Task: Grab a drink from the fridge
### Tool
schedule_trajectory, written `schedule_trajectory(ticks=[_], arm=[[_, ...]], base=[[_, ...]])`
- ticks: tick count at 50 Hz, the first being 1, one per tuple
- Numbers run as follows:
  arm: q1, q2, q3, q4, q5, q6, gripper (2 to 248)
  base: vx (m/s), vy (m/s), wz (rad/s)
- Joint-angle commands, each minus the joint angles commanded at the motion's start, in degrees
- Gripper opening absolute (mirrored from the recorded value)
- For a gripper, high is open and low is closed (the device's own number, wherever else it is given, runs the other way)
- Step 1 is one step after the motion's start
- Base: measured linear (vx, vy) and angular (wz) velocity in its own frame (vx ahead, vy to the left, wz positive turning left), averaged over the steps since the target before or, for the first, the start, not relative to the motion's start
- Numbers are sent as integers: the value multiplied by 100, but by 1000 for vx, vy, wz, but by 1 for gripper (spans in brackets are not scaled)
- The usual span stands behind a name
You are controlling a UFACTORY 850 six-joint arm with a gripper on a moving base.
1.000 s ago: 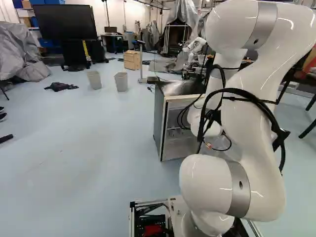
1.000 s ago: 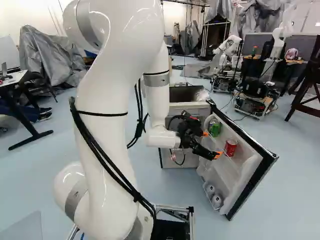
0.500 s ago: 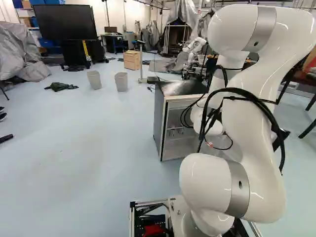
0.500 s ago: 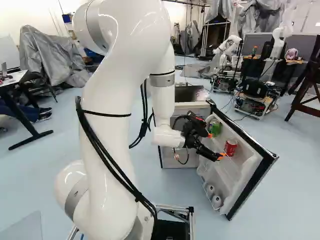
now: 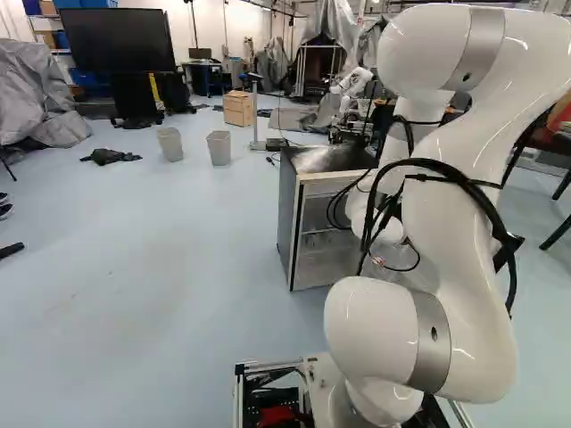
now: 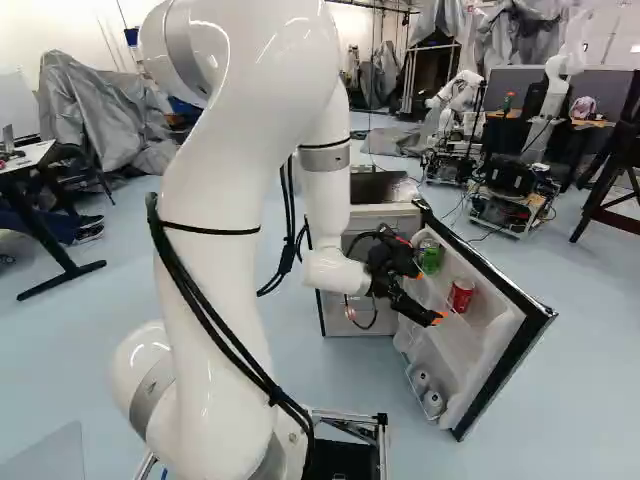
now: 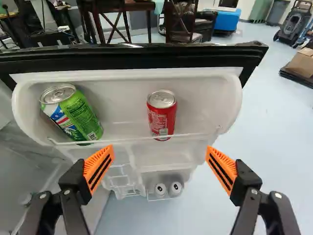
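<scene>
At the foot of the left base view, right of the middle, the lowest joint [image 5: 384, 403] carries the white arm [image 5: 464, 330], which fills the right of the frame; in the right base view it climbs left of the middle and reaches toward the centre, where the black gripper [image 6: 428, 297] points at the fridge door [image 6: 492, 375]. As the wrist view shows, the gripper [image 7: 160, 152] is released, its two orange-padded fingers spread wide. The drinks stand ahead of it on the door's upper shelf: the red can [image 7: 162, 116] upright, ahead of the gap between the fingers, and the green can [image 7: 73, 115] tilted, nearer the fridge body. Lower on the door sit two pale round-ended items [image 7: 175, 188], side by side. The door hangs swung open, right of centre in the right base view, from the fridge body [image 5: 288, 214], which stands just right of centre in the left base view. Farther off, toward the upper left of that view, are two grey bins [image 5: 219, 148], then a wooden box [image 5: 238, 108] and a large black screen [image 5: 116, 40]. Another robot [image 6: 458, 95] stands toward the upper right of the right base view.
</scene>
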Motion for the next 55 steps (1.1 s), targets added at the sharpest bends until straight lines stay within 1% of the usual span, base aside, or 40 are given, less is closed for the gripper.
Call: schedule_trajectory(ticks=[9,20,30,45,55], arm=[[-1,181,68,0,-264,0,247],[-1,222,83,-25,-595,0,247],[-1,225,85,-151,-867,0,247],[-1,230,87,-205,-930,0,247],[-2,403,155,-205,-930,0,247]], base=[[0,0,0],[0,0,0],[0,0,0],[0,0,0],[0,0,0]])
